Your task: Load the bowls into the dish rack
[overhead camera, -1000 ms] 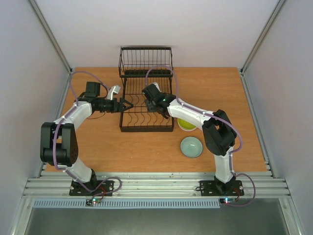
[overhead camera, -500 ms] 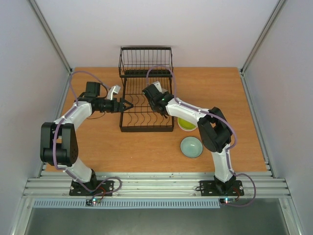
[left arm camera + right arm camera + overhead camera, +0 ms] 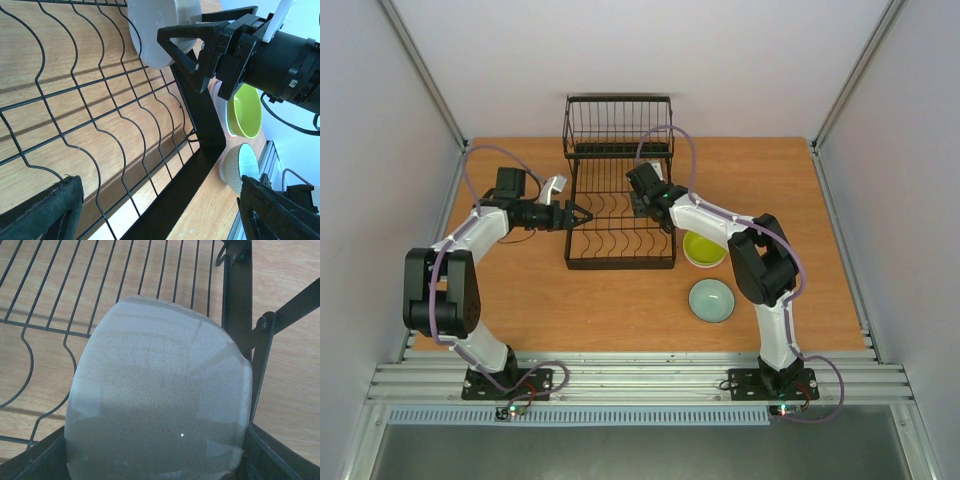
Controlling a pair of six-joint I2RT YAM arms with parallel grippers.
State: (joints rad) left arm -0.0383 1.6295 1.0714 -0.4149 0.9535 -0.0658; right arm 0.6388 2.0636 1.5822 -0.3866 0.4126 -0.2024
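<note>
The black wire dish rack (image 3: 620, 252) stands mid-table, its taller basket end at the back. My right gripper (image 3: 642, 200) hangs over the rack's right side, shut on a white bowl (image 3: 160, 405) held on edge above the prongs. That bowl (image 3: 160, 30) and the right fingers (image 3: 200, 45) also show in the left wrist view. My left gripper (image 3: 582, 216) is open and empty at the rack's left edge. A yellow-green bowl (image 3: 704, 248) sits right of the rack, stacked in a white bowl with red trim (image 3: 222, 117). A pale teal bowl (image 3: 711, 300) sits nearer.
The rack's black frame bar (image 3: 200, 150) and right corner post (image 3: 235, 300) lie close to the held bowl. Grey walls enclose the table on the left, right and back. Bare wooden tabletop (image 3: 760, 180) lies right of the rack.
My right gripper has carried the white bowl a little right and toward the back, over the rack. The left arm has not moved.
</note>
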